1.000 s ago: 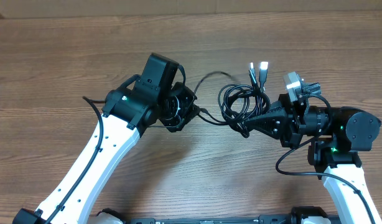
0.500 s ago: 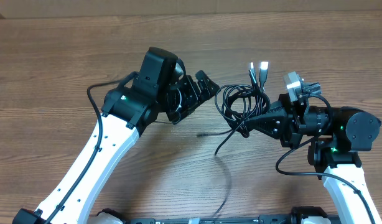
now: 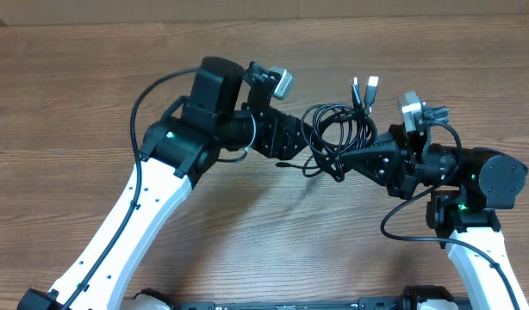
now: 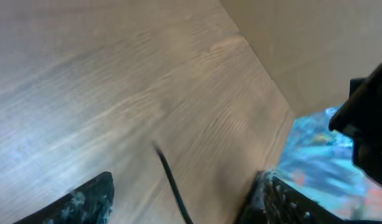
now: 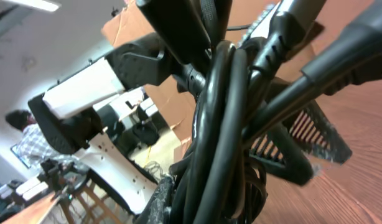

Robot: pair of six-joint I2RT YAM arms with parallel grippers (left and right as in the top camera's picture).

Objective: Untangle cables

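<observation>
R tool [image 3: 337, 169] clamped on the cables [image 3: 338, 129]; the bundle is held up above the worktop, plugs [image 3: 364, 89] pointing far. L tool [image 3: 308, 139] gapes wide just left of it, w/ one loose strand [image 4: 172, 180] btwn its fingers, touching neither. Wood worktop [image 3: 75, 86], cardboard [image 3: 247, 7] along the far edge.

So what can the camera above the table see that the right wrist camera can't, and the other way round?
Only the overhead view shows the layout: the wooden table, the left pincer beside the cable bundle, and the silver plugs poking out of its far side. Only the right wrist view shows the room beyond: a person and cardboard boxes. Both show the black cords bunched in the right pincer, and the left arm close by.
</observation>
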